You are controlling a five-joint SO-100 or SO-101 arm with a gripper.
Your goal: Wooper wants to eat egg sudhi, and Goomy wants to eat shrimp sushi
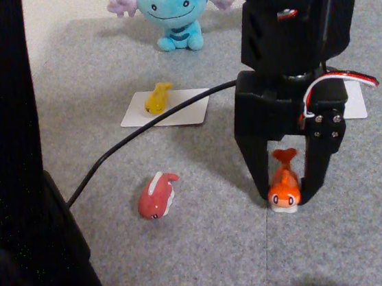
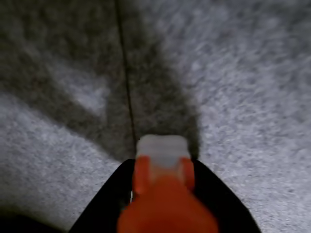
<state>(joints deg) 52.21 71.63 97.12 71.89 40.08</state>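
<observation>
Clamped from both sides, the jaws of the black gripper (image 1: 286,200) hold the shrimp sushi (image 1: 285,186), an orange fish-shaped toy with a white base that sits on the grey carpet (image 1: 210,251). Its face points toward the camera in the other view and its forked tail rises between the 2 fingers (image 1: 254,167). Seen from the wrist view, the same toy (image 2: 165,189) is a blurred orange mass with its white base ahead, dark fingers on either side and a carpet seam running away above it.

Left of the jaws in the other view lies a dark red fish toy (image 1: 157,196), well apart. Farther back and left, the egg sudhi (image 1: 157,98) rests on a white card (image 1: 187,109), a black cable (image 1: 135,139) crossing just beside it. Beyond that sits Wooper (image 1: 173,14), facing forward. Another white card (image 1: 356,100) shows just behind the gripper at right.
</observation>
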